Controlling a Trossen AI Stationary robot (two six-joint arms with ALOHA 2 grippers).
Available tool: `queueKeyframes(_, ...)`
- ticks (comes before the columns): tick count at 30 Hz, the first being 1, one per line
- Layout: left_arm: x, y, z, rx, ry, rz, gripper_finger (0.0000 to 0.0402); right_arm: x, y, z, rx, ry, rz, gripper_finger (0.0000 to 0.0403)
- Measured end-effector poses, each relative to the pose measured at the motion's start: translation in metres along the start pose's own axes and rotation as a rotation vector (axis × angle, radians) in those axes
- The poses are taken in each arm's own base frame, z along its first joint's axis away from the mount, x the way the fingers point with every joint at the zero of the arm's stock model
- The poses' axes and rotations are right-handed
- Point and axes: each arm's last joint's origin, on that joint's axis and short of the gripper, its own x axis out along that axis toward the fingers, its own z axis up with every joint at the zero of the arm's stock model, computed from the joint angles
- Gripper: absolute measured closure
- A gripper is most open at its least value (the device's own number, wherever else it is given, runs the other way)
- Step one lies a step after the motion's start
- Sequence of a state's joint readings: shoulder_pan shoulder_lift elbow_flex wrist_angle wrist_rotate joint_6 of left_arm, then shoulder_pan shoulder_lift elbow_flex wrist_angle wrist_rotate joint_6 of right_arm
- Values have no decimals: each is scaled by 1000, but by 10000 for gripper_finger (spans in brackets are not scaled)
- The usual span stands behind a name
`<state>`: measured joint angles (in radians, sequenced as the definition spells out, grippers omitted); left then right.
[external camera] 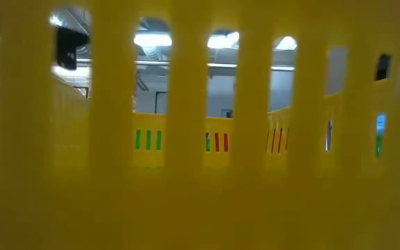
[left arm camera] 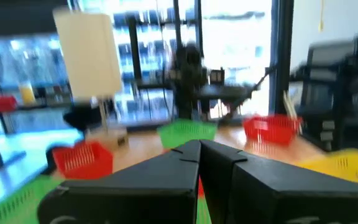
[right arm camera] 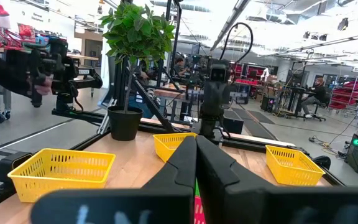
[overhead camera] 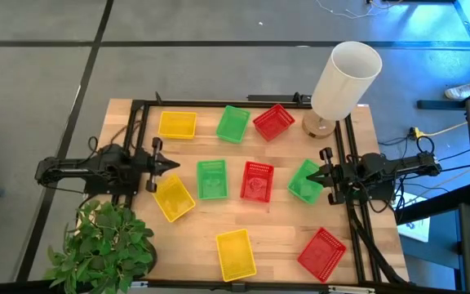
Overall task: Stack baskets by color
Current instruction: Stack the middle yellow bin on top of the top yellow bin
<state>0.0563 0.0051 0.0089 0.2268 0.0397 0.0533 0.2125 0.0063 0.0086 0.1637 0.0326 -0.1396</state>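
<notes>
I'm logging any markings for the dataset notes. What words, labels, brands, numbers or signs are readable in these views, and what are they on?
None can be read.
The baskets, such as the yellow one and the red one, show no lettering.
The white cylinder is plain.
A light smear on the right gripper's housing in its wrist view is too blurred to read.
Signs in the room beyond the table are too small to read.

Baskets (overhead camera: 257, 180) apart on table (overhead camera: 284, 237) between arms.

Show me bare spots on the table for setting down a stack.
Free: the strip between the near yellow basket and near red basket, and the near-left patch beside the plant. Crowded: the middle row and the far edge by the white cylinder.
</notes>
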Motion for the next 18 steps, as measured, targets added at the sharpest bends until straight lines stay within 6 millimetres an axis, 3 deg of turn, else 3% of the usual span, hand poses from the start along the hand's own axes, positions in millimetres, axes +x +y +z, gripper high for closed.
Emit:
queueKeyframes(5, -1, 5, 20, -126, -49, 131, 401, 0, 0, 0, 0, 0, 0, 397)
queueKeyframes(13, 1, 15, 63, -180, 165, 399, 401, 0, 0, 0, 0, 0, 0, 397)
queueKeyframes(18, 10, 17, 95, -207, 231, 422, 401, 0, 0, 0, 0, 0, 0, 397)
